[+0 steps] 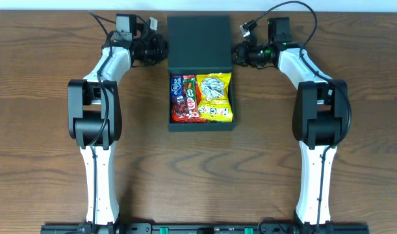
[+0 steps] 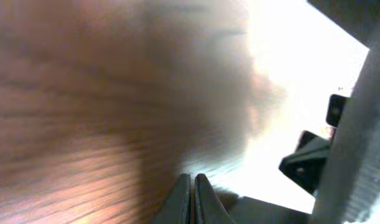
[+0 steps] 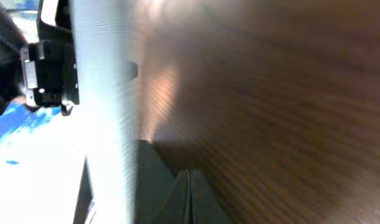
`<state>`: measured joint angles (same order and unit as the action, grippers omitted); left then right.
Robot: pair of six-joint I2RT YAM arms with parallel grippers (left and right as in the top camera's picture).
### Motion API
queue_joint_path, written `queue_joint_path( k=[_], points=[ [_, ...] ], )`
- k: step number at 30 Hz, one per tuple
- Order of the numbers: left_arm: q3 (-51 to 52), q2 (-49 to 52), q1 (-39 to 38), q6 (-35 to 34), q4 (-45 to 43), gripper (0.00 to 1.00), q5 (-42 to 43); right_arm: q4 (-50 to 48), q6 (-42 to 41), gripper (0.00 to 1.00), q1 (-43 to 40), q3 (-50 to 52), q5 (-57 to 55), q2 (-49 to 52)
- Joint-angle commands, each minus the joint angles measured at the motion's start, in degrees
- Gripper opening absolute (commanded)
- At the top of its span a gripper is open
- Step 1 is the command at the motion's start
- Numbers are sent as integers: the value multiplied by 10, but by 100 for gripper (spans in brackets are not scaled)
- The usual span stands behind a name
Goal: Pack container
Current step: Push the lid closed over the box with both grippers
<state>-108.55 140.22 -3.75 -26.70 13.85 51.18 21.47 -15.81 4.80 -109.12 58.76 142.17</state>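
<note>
**Desk:** What did the overhead give you?

**Operator:** I saw the container [image 1: 201, 126] at the middle of the surface [image 1: 42, 130], toward the far edge. Its lid [image 1: 199, 42] was open and lay flat on the side away from the arm bases. Inside lay several snacks: a blue packet [image 1: 177, 86] at the left, a red packet [image 1: 190, 99] next to it with a green-and-red bar on top, and a yellow packet [image 1: 215, 97] filling the right. The left end effector [image 1: 160, 49] sat just beside the lid's left edge and the right end effector [image 1: 239, 53] just beside its right edge. From above I couldn't tell whether either touched it.

**Desk:** And the left wrist?

**Operator:** It was blurred. I made out the surface's wood grain and a bright patch [image 2: 301, 74] washed out at the right. The left end effector's fingers [image 2: 181, 200] were at the bottom, pressed together with only a thin seam between them and nothing held.

**Desk:** Right wrist?

**Operator:** Much the same. Its fingers [image 3: 180, 200] met tip to tip, closed on nothing I could see. A pale band [image 3: 106, 112] stood upright at the left. At its foot was a dark shape [image 3: 153, 177] I couldn't identify, and wood grain ran across the rest.
</note>
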Motion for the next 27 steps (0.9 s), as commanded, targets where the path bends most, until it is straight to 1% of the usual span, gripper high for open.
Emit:
queue_joint_path(
  k=[1, 5, 13, 17, 20, 22, 24, 27],
  points=[
    [-43, -7, 0, 26, 1, 6, 64, 3, 33, 1, -8, -26, 45, -15],
    [-58, -33, 3, 74, 37, 5, 74, 23, 59, 2, -13, -37, 49, -47],
    [-59, -112, 3, 206, 122, 6, 73, 117, 163, 2, -14, -37, 41, -119],
    [-59, -157, 3, 276, 175, 6, 67, 188, 222, 2, -13, -37, -11, -163],
    [-59, -194, 3, 347, 228, 6, 66, 268, 283, 2, -12, -37, -71, -203],
    [-59, -211, 3, 378, 260, 6, 47, 306, 309, 2, -10, -37, -104, -221],
    [-59, -231, 2, 415, 300, 6, 7, 341, 330, 2, -10, -37, -138, -239],
    [-59, -256, 2, 458, 346, 6, -28, 376, 359, 2, -10, -37, -155, -260]
  ],
)
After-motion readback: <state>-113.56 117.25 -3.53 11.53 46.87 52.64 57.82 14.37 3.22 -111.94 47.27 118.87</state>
